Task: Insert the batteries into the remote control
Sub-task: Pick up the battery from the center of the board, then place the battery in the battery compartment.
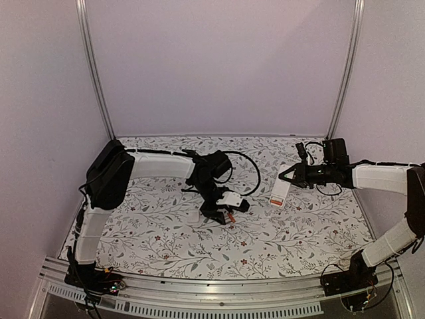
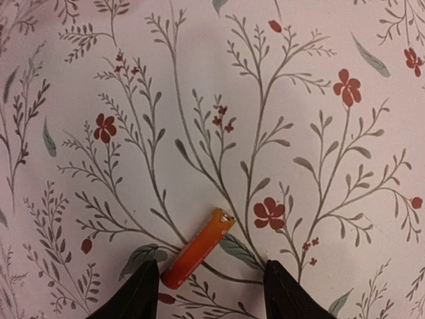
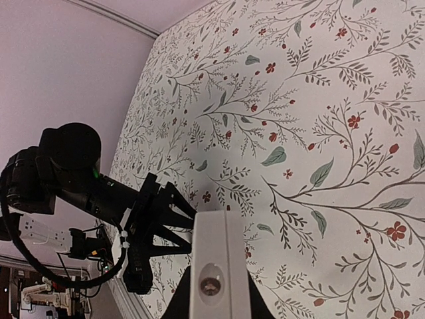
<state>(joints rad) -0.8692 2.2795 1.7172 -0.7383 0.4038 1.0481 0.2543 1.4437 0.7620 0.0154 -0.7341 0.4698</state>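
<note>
One orange battery [image 2: 197, 248] lies slanted on the flowered cloth. My left gripper [image 2: 209, 294] is open and straddles it, with the battery's lower end close to the left fingertip [image 2: 138, 291]. From above, that gripper [image 1: 223, 214] points down at mid-table with the battery [image 1: 231, 216] beside it. The white remote control [image 1: 280, 192] hangs tilted above the table, and my right gripper [image 1: 289, 175] is shut on its upper end. An orange patch shows at the remote's lower end. In the right wrist view the remote [image 3: 214, 256] is seen end-on between the fingers.
A small thin white plate [image 1: 193, 216] lies just left of the left gripper. A black cable [image 1: 255, 174] loops over the cloth behind the left wrist. Metal frame posts stand at the back corners, and a rail runs along the near edge.
</note>
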